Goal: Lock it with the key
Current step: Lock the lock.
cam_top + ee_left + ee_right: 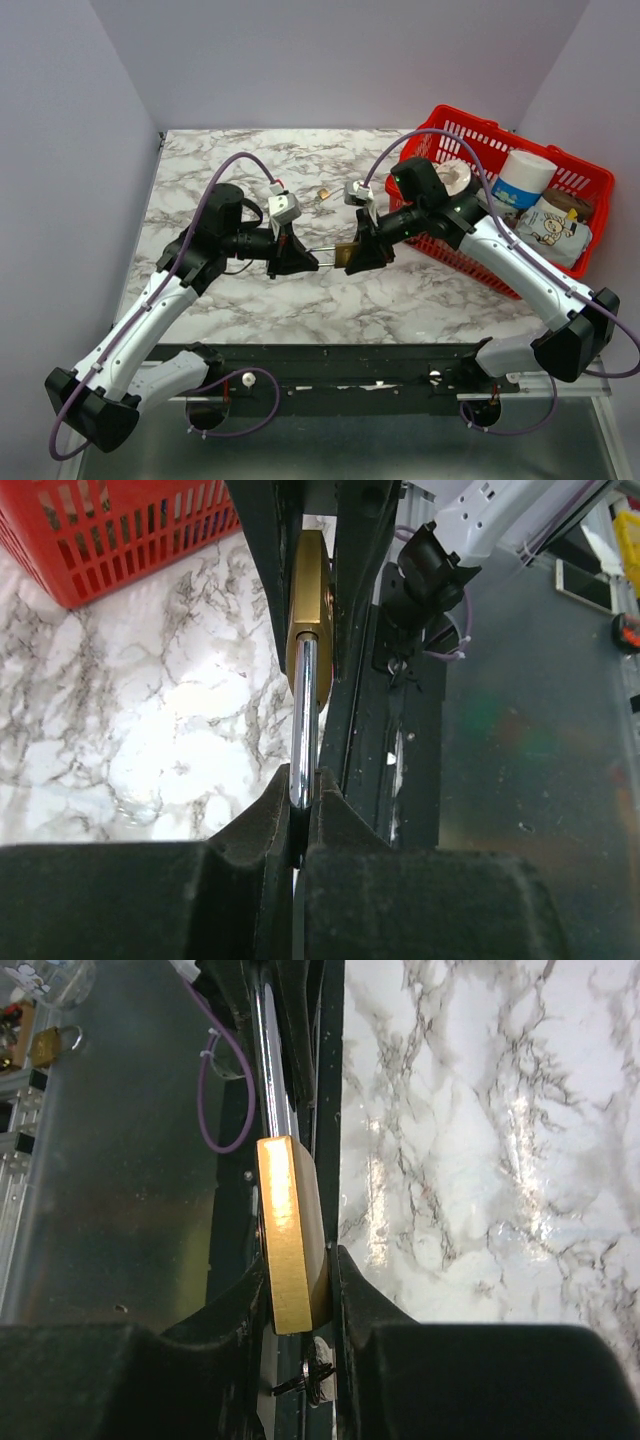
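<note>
A brass padlock with a chrome shackle is held above the marble table between both grippers. My left gripper is shut on the shackle; in the left wrist view the chrome bar runs from my pinched fingertips up into the brass body. My right gripper is shut on the brass body, with the shackle pointing away from it. A small metal ring-like piece shows just below the body; I cannot tell if it is the key. A small brass-coloured object lies on the table behind the grippers.
A red basket stands at the back right, holding a white roll, a tape roll and a printed bag. A black frame rail runs along the table's near edge. A second padlock lies off the table.
</note>
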You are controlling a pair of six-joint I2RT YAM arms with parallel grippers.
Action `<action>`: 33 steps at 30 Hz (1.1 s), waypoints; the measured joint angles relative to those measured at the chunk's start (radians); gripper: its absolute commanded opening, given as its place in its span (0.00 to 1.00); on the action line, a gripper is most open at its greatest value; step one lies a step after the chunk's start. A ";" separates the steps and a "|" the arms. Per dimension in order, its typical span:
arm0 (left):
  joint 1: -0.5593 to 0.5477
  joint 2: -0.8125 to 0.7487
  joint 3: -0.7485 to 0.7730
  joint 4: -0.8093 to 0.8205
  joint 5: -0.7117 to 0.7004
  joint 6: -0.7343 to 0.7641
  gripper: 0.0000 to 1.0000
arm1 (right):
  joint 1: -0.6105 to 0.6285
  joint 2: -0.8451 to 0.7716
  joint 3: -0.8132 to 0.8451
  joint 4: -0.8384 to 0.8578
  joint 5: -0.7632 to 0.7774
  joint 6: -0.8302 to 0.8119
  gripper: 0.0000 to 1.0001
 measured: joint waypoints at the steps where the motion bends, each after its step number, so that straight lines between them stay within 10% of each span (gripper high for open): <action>1: -0.002 0.000 -0.014 0.015 -0.001 -0.026 0.00 | 0.000 0.005 0.000 -0.008 0.004 0.005 0.01; 8: -0.001 0.000 -0.053 0.042 0.000 -0.040 0.00 | 0.003 0.006 -0.027 -0.020 0.034 0.013 0.01; 15: 0.048 0.104 0.138 -0.275 0.043 0.238 0.00 | 0.043 0.004 -0.050 0.020 0.054 -0.049 0.01; 21: 0.067 0.136 0.182 -0.301 0.020 0.270 0.71 | 0.058 0.033 -0.050 0.061 0.076 -0.039 0.01; 28: 0.215 0.064 0.103 -0.011 -0.078 -0.061 0.99 | 0.101 0.057 -0.053 0.269 0.173 0.133 0.01; 33: 0.404 0.024 0.093 0.084 -0.162 -0.275 0.99 | 0.099 0.040 -0.116 0.467 0.335 0.271 0.01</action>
